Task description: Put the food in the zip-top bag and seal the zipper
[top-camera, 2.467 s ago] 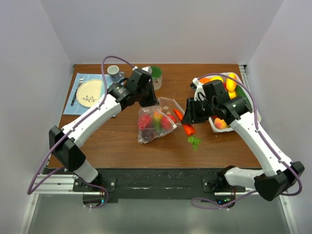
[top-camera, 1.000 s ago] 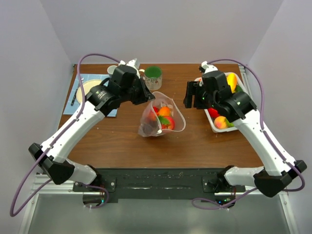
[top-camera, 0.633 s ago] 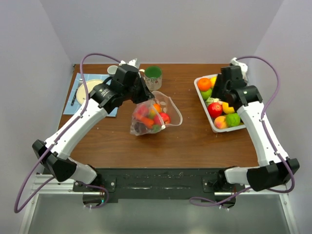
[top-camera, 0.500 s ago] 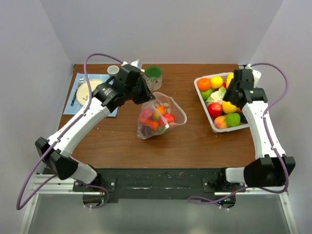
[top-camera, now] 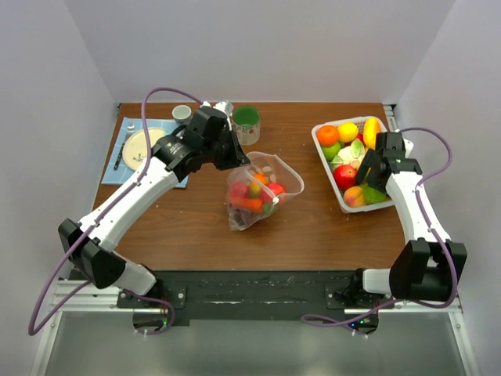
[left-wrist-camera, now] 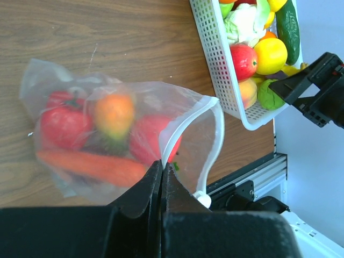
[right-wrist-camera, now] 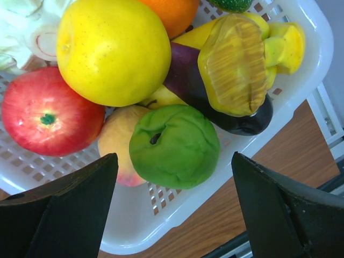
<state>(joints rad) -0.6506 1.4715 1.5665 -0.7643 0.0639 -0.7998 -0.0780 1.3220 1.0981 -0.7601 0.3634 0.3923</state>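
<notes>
The zip-top bag (top-camera: 257, 192) hangs in the middle of the table, its mouth open toward the right. My left gripper (left-wrist-camera: 162, 164) is shut on the bag's white zipper (left-wrist-camera: 185, 121) at the mouth edge. Food shows through the plastic: a red tomato (left-wrist-camera: 62, 121), an orange fruit (left-wrist-camera: 114, 113) and a carrot (left-wrist-camera: 91, 166). My right gripper (right-wrist-camera: 174, 156) is open and empty, low over the white basket (right-wrist-camera: 177, 226). A green fruit (right-wrist-camera: 174, 145) lies between its fingers, beside a yellow apple (right-wrist-camera: 113, 48) and a red apple (right-wrist-camera: 48, 118).
The white basket (top-camera: 344, 205) with several more toy fruits stands at the right edge of the table. A green cup (top-camera: 246, 119) and a white mug (top-camera: 182, 113) stand at the back. A plate (top-camera: 143, 147) lies on a blue mat at the left.
My right arm has swung away from the bag's mouth to the basket and its jaws have widened. The carrot it carried now lies in the bag. The left gripper still holds the bag.
</notes>
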